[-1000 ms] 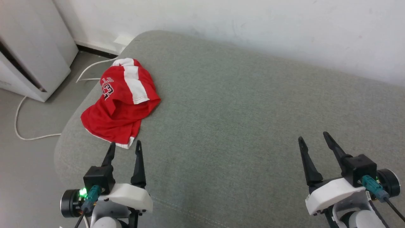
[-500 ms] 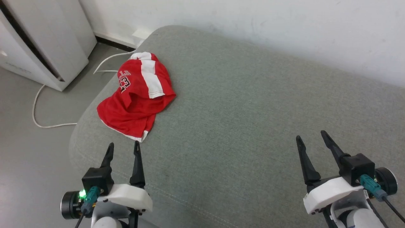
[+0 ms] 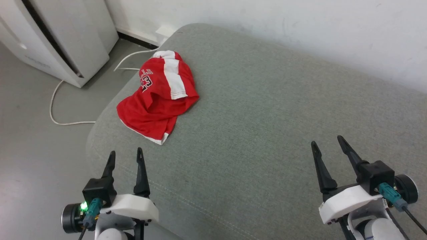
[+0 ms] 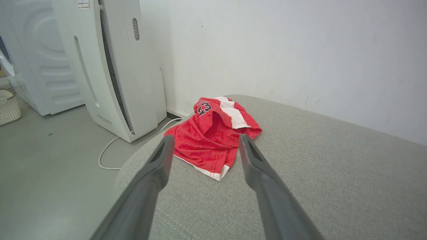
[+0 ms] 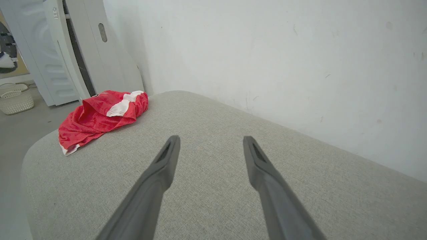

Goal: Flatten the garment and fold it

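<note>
We see the crumpled red garment, number 23 legible, at the grey cushion's far left, our left gripper just nearer than it, right gripper well apart, both jaws spread wide, empty.

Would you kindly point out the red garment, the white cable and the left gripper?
red garment [image 3: 156, 108], head view, crumpled red middle.
white cable [image 3: 50, 107], head view, loop on the floor.
left gripper [image 3: 125, 150], head view, midway between fingertips.

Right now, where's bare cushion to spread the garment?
Bare cushion from the garment rightward to the wall and back to the right gripper. Crowded only at the far left corner, where the garment lies ahead of the left gripper.
</note>
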